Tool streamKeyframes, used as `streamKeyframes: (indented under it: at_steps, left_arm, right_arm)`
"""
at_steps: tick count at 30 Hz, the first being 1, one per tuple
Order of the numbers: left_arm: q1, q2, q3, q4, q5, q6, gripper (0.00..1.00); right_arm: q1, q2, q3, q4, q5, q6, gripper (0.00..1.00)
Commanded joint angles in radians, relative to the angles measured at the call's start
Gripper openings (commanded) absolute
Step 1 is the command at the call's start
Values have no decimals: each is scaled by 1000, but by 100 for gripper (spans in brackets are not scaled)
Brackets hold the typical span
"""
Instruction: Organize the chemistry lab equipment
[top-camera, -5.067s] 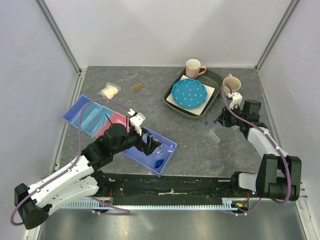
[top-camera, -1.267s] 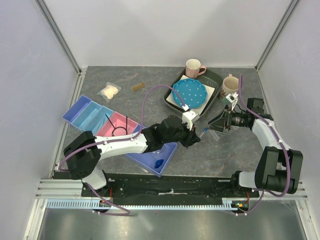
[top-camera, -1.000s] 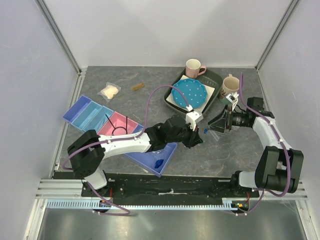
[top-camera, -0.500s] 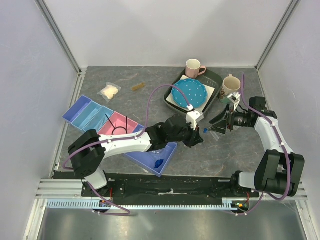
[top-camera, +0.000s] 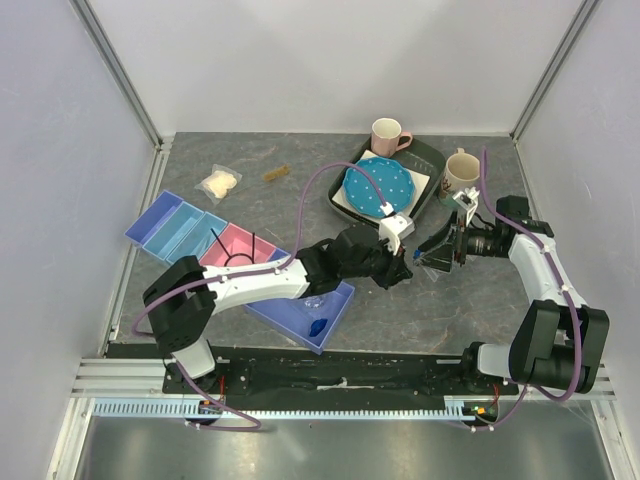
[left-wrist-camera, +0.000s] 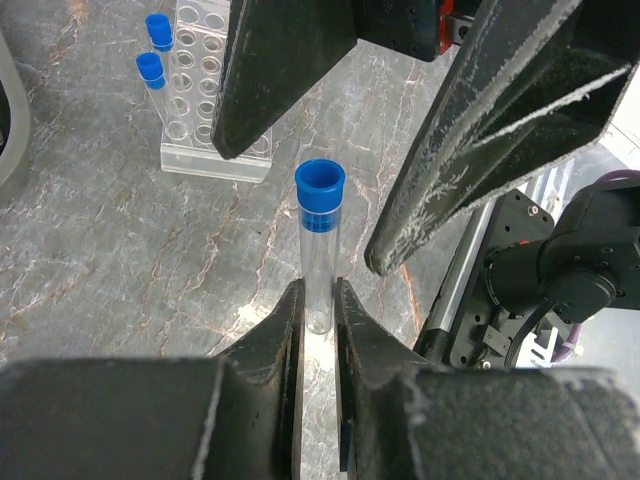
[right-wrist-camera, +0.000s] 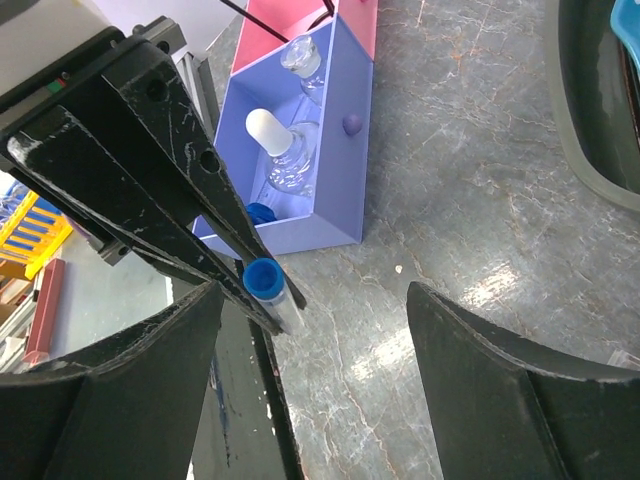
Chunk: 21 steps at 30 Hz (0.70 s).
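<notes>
Blue-capped tube (left-wrist-camera: 318, 245) stands upright, clamped at its lower end between the narrowed fingers of the left gripper (left-wrist-camera: 317, 300). Right gripper (right-wrist-camera: 312, 292) is spread wide, one finger either side of the tube's cap; contact cannot be determined. Clear tube rack (left-wrist-camera: 215, 110) sits beyond the left gripper, with two more capped tubes (left-wrist-camera: 152, 50) at its edge.

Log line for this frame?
left gripper: shut on blue-capped tube | right gripper: open, aimed at tube | tube rack: standing beyond, ungripped

Three blue-capped tubes (left-wrist-camera: 320, 190), two clear bottles (right-wrist-camera: 285, 165), two mugs (top-camera: 386, 134), one plate (top-camera: 378, 186), one rack (left-wrist-camera: 190, 100).
</notes>
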<state>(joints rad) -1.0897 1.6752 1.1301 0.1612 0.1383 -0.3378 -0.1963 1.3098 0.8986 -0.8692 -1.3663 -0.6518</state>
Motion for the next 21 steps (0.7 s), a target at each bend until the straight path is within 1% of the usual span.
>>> streamKeyframes:
  at_steps: [1, 2, 5, 6, 8, 9, 11, 12, 14, 15, 18, 19, 21]
  left_arm:
    - [2, 26, 69, -11, 23, 60, 4]
    - [2, 27, 74, -15, 30, 60, 4]
    - [2, 40, 86, -22, 43, 63, 4]
    - [2, 41, 86, -28, 44, 63, 4]
    - [2, 47, 92, -32, 47, 63, 4]
    - [2, 49, 94, -35, 47, 66, 4]
    - [2, 50, 97, -43, 46, 68, 4]
    - [1, 50, 100, -46, 46, 71, 4]
    - [2, 54, 105, -57, 43, 72, 4]
    - [2, 54, 103, -58, 41, 75, 4]
    - [2, 47, 105, -69, 31, 74, 6]
    - [2, 41, 103, -77, 12, 71, 17]
    - [2, 8, 86, -69, -5, 68, 32]
  right_arm:
    - [17, 6, 28, -8, -48, -48, 81]
    - [20, 9, 28, -10, -50, -46, 80]
    - [21, 19, 29, -11, -53, -43, 74]
    - [24, 20, 31, -11, -53, -43, 67]
    - [26, 26, 33, -14, -53, -43, 60]
    - [26, 29, 36, -14, -51, -43, 51]
    - [28, 26, 36, -16, -48, -43, 42]
    - [31, 25, 37, -16, -47, -46, 32]
    - [31, 17, 40, -16, -39, -48, 24]
    - [32, 17, 43, -14, -36, -51, 18]
    - [31, 9, 46, -14, -19, -57, 13]
    - [32, 8, 48, -13, -13, -60, 13]
    - [29, 6, 49, -13, 7, -65, 13]
